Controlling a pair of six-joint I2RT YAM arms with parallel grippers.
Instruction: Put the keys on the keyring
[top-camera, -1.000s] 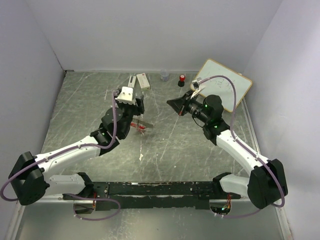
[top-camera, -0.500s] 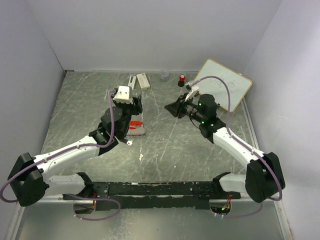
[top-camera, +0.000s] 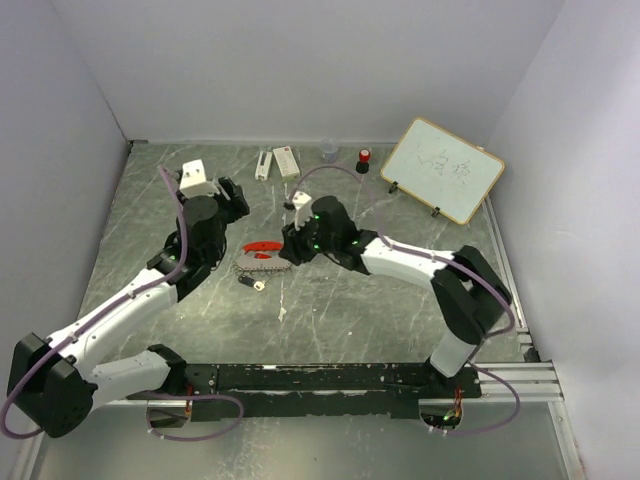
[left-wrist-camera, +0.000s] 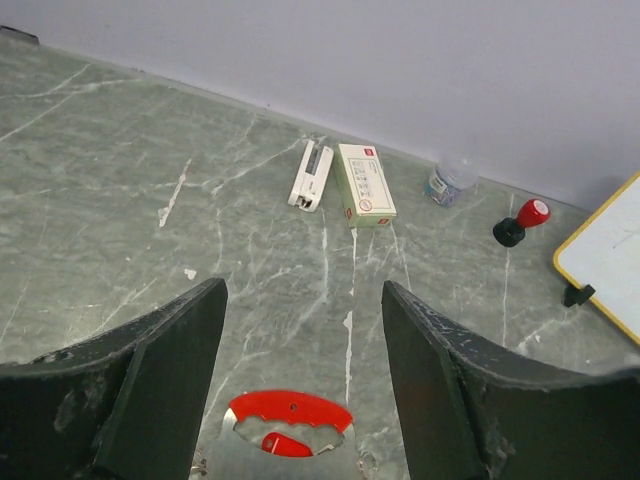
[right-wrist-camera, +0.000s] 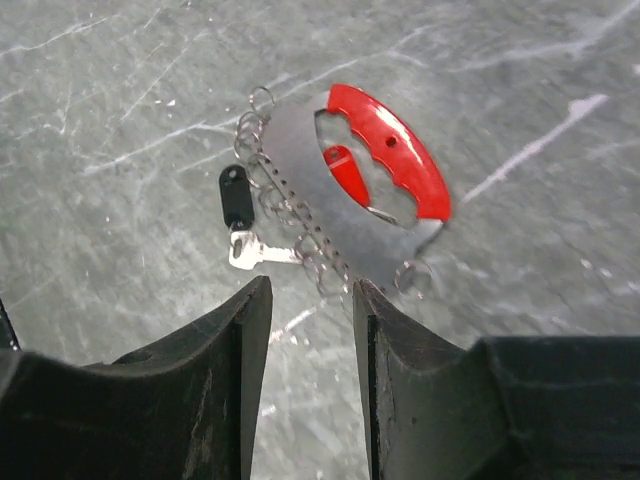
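The keyring (right-wrist-camera: 330, 215) lies flat on the table: a grey metal plate with a red curved grip (right-wrist-camera: 390, 160) and a row of small wire rings. In the top view it is the keyring (top-camera: 262, 255). A silver key (right-wrist-camera: 255, 252) with a black tag (right-wrist-camera: 236, 195) lies beside the rings; whether it hangs on one I cannot tell. A small red piece (right-wrist-camera: 345, 168) sits in the plate's cut-out. My right gripper (right-wrist-camera: 310, 290) hovers just short of the rings, open and holding nothing. My left gripper (left-wrist-camera: 303, 300) stands wide open behind the keyring (left-wrist-camera: 290, 412), which lies low between its fingers, untouched.
At the back wall lie a white stapler (left-wrist-camera: 312, 175), a small box (left-wrist-camera: 365, 182), a clear bottle (left-wrist-camera: 450, 180) and a red-capped black stamp (left-wrist-camera: 520, 220). A whiteboard (top-camera: 442, 168) leans at the back right. White scraps (top-camera: 282, 313) lie nearer the arms.
The right arm has swung left across the table to the keyring, and its jaws have parted. The left gripper has shifted slightly left; the keyring and black-tagged key lie on the table.
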